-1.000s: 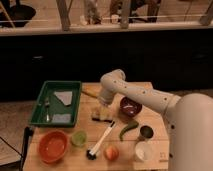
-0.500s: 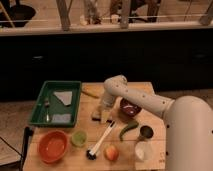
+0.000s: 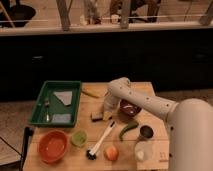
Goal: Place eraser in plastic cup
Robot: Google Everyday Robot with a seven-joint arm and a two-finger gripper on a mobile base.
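Observation:
The eraser [image 3: 99,116], a small dark flat block with a paler edge, lies on the wooden table [image 3: 90,160] near its middle. My gripper [image 3: 107,106] hangs at the end of the white arm, just above and touching or almost touching the eraser's right end. A clear plastic cup [image 3: 143,150] stands at the front right of the table, well apart from the gripper. A small green cup [image 3: 78,138] stands at the front left, next to an orange bowl [image 3: 52,146].
A white-handled brush [image 3: 102,139] lies in front of the eraser. A peach [image 3: 111,152], a green pepper [image 3: 128,128], a dark can [image 3: 145,132] and a dark red bowl [image 3: 129,108] sit to the right. A green tray [image 3: 39,119] is at the left.
The arm has swung slightly right and the gripper has come down onto the eraser's spot. The eraser and the other objects have not moved.

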